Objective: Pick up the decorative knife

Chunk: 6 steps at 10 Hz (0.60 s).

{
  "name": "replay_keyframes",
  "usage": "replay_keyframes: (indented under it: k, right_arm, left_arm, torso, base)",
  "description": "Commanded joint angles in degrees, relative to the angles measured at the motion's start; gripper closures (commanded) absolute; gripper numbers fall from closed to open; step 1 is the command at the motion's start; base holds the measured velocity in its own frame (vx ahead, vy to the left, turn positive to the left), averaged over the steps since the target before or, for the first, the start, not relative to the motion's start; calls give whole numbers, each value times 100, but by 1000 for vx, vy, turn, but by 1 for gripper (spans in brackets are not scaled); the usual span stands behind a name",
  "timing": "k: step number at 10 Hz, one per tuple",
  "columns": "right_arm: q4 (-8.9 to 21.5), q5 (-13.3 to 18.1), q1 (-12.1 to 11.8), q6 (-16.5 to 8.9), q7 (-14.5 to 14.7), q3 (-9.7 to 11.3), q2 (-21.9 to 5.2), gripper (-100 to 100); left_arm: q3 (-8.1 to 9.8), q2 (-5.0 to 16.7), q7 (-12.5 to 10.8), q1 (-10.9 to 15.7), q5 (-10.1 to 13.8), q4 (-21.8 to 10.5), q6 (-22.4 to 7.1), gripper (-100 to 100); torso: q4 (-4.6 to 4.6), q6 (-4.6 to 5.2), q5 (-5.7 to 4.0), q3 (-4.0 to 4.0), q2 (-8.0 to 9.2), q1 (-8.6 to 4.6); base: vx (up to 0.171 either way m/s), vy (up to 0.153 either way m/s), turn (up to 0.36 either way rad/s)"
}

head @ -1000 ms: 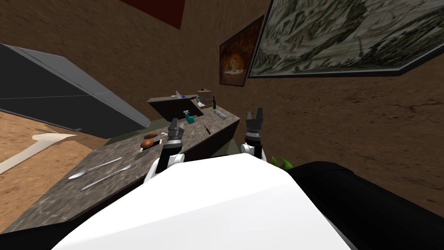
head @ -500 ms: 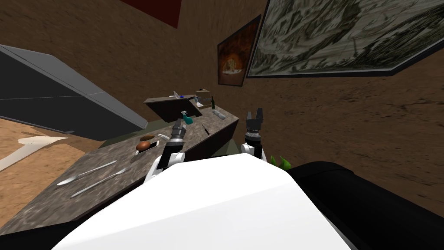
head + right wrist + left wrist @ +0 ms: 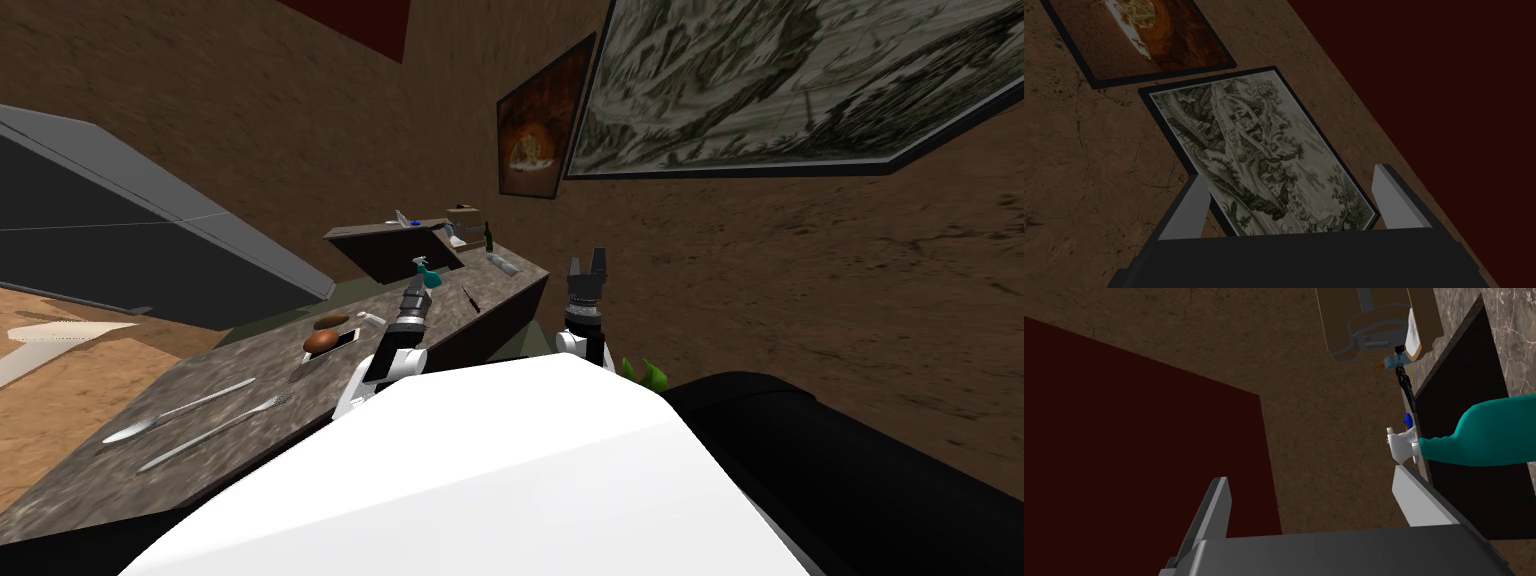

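The left claw [image 3: 416, 288] is hovering low over the counter [image 3: 110, 480], 2 fingers [image 3: 1216, 508] apart, probably readying a reach. Just beyond, the decorative knife [image 3: 469, 297] is lying flat, untouched. The right claw [image 3: 588, 258] is idling past the counter's edge (fingers parted too). The left wrist view is showing a teal spray bottle [image 3: 1489, 438] crowding 1 finger.

A teal spray bottle [image 3: 427, 272] stands on the mottled stone counter [image 3: 130, 470]; a spoon [image 3: 180, 410] and fork [image 3: 215, 432] lie well apart from it.
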<state>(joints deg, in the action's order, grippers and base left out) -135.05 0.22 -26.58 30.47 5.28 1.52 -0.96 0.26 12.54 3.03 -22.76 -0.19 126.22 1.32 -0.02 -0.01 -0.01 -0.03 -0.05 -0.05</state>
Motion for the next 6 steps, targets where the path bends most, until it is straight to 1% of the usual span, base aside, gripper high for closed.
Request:
replay_keyframes:
  k: [1, 2, 3, 4, 5, 6]
  right_arm:
    - [0, 0, 0, 0, 0, 0, 0, 0]
    - [0, 0, 0, 0, 0, 0, 0, 0]
    - [0, 0, 0, 0, 0, 0, 0, 0]
    - [0, 0, 0, 0, 0, 0, 0, 0]
    - [0, 0, 0, 0, 0, 0, 0, 0]
    - [0, 0, 0, 0, 0, 0, 0, 0]
  left_arm:
    - [-28, 22, 49, 62, 26, -32, -286, -100]
    - [-28, 22, 49, 62, 26, -32, -325, -100]
    - [-51, 42, 92, 130, 50, -46, -542, -100]
    - [-51, 42, 92, 130, 50, -46, -617, -100]
    - [-73, 60, 136, 199, 75, -62, -832, -100]
    - [-73, 60, 136, 199, 75, -62, -914, -100]
  torso:
    - [0, 0, 0, 0, 0, 0]
    - [0, 1, 0, 1, 1, -2]
    - [0, 0, 0, 1, 1, -1]
    - [0, 1, 0, 1, 1, -2]
    - [0, 0, 0, 1, 2, -1]
    - [0, 1, -1, 1, 1, -4]
  base:
    - [9, -19, -37]
    - [10, -16, -23]
    - [9, -18, -48]
    - [9, -15, -23]
    - [12, -21, -41]
    - [11, -18, -19]
